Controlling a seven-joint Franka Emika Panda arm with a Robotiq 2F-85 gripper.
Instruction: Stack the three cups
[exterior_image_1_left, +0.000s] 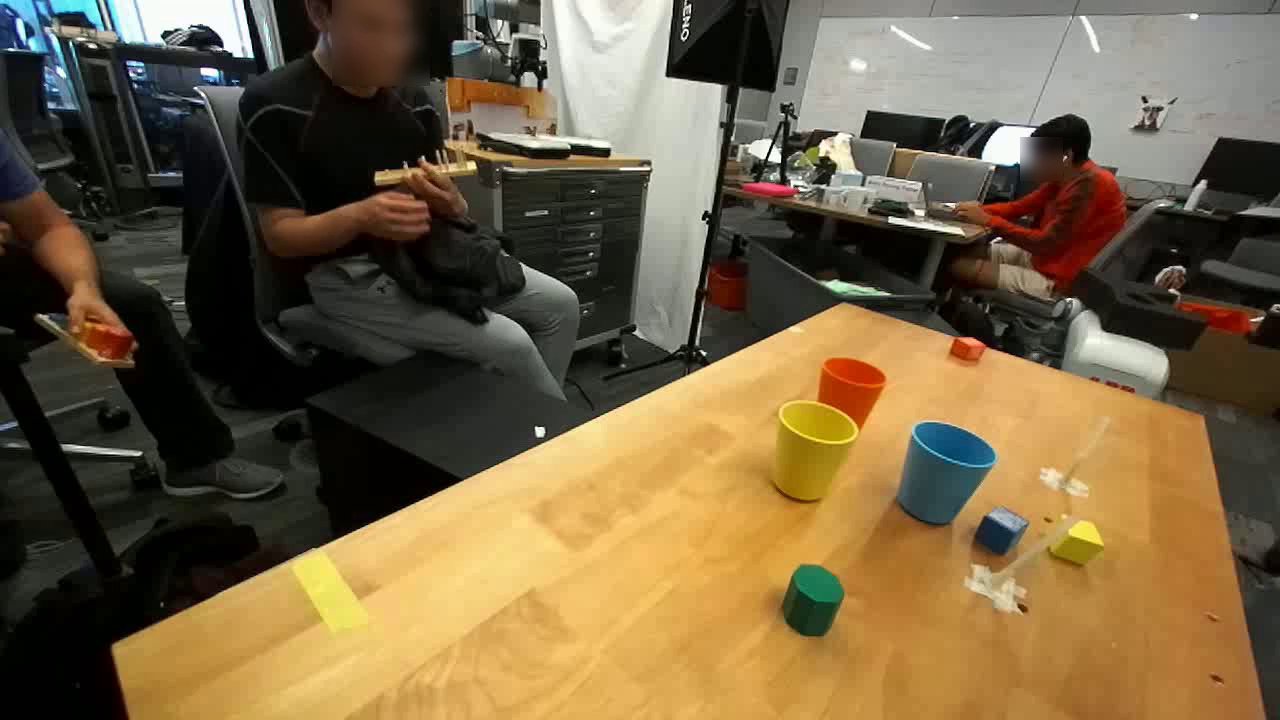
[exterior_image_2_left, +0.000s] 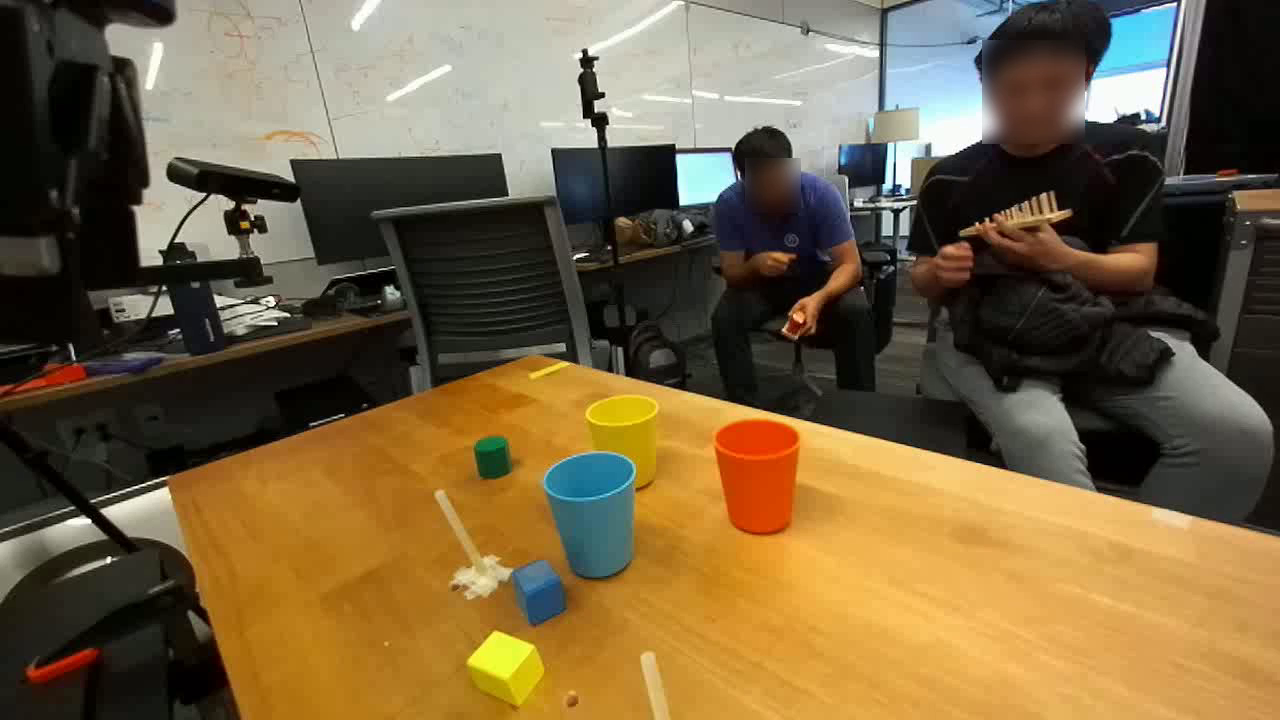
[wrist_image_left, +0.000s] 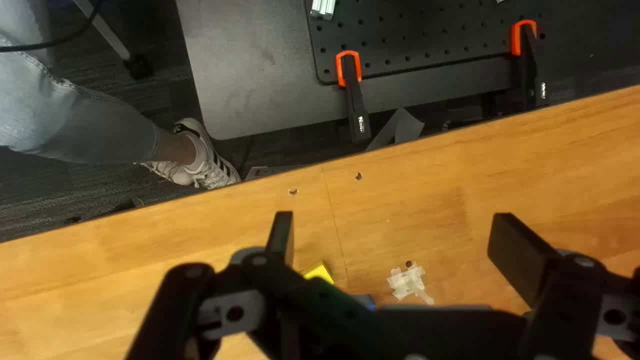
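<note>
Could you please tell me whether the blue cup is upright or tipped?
Upright: in both exterior views the blue cup stands on its narrower end, rim facing up.

In an exterior view, three cups (exterior_image_2_left: 592, 520) stand apart on the table (exterior_image_2_left: 950, 600) behind two blocks (exterior_image_2_left: 540, 593).

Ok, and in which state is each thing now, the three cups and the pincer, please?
Yellow cup: upright, mouth up, not stacked; inner bottom hidden.
Blue cup: upright, mouth up, not stacked; inner bottom hidden.
Red-orange cup: upright, mouth up, not stacked; inner bottom hidden.
Pincer: open, holding nothing.
</note>
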